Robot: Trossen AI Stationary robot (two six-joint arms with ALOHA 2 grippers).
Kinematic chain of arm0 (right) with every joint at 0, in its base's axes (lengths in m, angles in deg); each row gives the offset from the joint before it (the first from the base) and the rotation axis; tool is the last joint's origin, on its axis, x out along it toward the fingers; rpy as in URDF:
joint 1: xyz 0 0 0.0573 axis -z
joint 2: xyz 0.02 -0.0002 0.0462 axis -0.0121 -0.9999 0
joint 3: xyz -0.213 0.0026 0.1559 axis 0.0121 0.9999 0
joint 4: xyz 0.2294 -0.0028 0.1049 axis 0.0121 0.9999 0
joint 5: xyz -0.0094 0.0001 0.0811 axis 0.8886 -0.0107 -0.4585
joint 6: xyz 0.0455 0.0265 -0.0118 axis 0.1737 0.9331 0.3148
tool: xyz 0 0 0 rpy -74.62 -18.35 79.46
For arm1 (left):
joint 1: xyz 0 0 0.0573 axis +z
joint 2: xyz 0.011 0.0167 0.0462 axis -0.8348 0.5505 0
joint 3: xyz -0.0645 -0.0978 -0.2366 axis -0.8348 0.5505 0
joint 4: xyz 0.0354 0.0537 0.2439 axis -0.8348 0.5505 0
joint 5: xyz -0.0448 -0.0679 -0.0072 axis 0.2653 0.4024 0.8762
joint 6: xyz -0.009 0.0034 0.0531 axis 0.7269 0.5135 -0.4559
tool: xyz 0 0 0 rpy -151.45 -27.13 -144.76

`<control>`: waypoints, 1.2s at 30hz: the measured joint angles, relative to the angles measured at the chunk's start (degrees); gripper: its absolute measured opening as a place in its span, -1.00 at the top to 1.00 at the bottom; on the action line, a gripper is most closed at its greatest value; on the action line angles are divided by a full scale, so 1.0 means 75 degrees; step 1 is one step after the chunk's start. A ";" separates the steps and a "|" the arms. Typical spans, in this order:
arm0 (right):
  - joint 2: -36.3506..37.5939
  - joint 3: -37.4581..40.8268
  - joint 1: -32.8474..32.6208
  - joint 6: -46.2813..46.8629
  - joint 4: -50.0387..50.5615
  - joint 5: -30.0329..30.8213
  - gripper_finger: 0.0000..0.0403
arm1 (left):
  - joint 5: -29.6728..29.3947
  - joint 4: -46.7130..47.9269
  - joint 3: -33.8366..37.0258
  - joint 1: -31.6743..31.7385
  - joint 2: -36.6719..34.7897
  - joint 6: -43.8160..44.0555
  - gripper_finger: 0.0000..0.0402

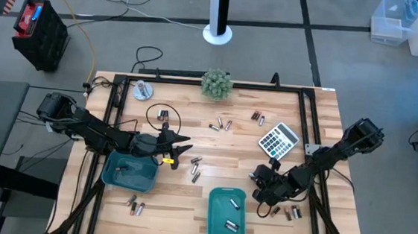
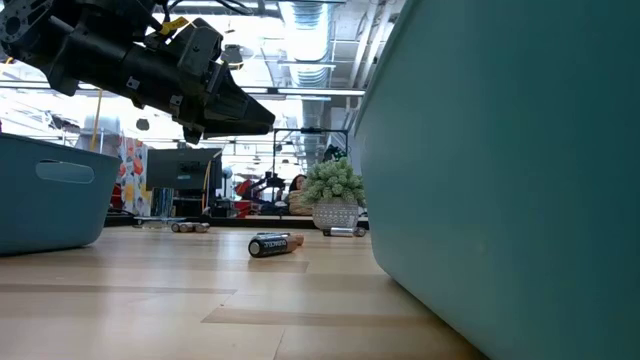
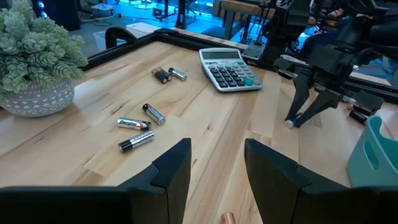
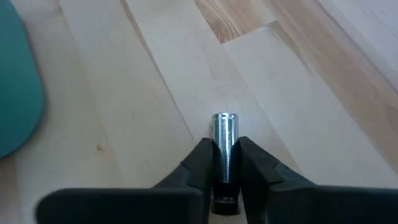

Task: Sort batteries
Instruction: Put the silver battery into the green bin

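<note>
Small batteries lie scattered on the wooden table, some near its middle [image 1: 220,124] [image 3: 135,143] and some near the right edge [image 1: 291,211]. Two teal trays stand near the front, one on the left [image 1: 118,176] and one on the right [image 1: 215,215], which has silvery batteries in it. My right gripper [image 1: 262,196] [image 4: 224,146] is just right of the right tray, slanting down, shut on a silvery battery [image 4: 224,124]. My left gripper [image 1: 180,146] [image 3: 217,168] hangs open above the table beside the left tray, with nothing between its fingertips. My right gripper pinches the silvery battery by its round sides [image 4: 224,142] between the two fingers. The battery lies along the fingers, and its free end [image 4: 224,118] sticks out past their tips. The fingers slant down from the table's right. In the left wrist view that end [image 3: 289,123] is down at the tabletop.
A grey calculator [image 1: 278,140] lies right of centre toward the far side. A potted plant [image 1: 217,84] stands at the far edge. A black cable loop [image 1: 165,117] lies ahead of the left gripper. A black frame [image 1: 306,117] runs around the table.
</note>
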 joint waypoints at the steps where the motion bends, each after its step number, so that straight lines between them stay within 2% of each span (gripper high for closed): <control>1: 0.0029 0.0000 0.0000 -0.0016 0.0019 -0.0012 0.74 | 0.0000 0.0000 0.0000 0.0000 0.0000 0.0000 0.29; 4: 0.0052 0.0000 0.0000 -0.0021 0.0051 -0.0058 0.84 | 0.0000 0.0003 0.0000 0.0000 0.0000 -0.0003 0.29; 15: 0.0570 0.0054 -0.0003 -0.0336 0.0296 0.0118 0.85 | 0.0000 0.0026 -0.0003 0.0000 0.0000 -0.0003 0.29; 22: 0.1445 0.0061 -0.0035 -0.0781 0.0671 0.0751 0.87 | 0.0000 0.0035 -0.0003 0.0000 0.0000 -0.0003 0.29; 30: 0.2430 0.0047 -0.0035 -0.2784 -0.1000 0.1027 0.86 | 0.0000 0.0044 -0.0003 0.0000 0.0000 0.0166 0.29; 33: 0.2431 0.0044 -0.0051 -0.3676 -0.2160 0.0974 0.87 | 0.0000 0.0044 -0.0003 0.0000 0.0000 0.0199 0.29; 36: 0.2195 0.0032 -0.0119 -0.4472 -0.3354 0.0535 0.87 | 0.0000 0.0044 -0.0003 0.0001 0.0000 0.0333 0.29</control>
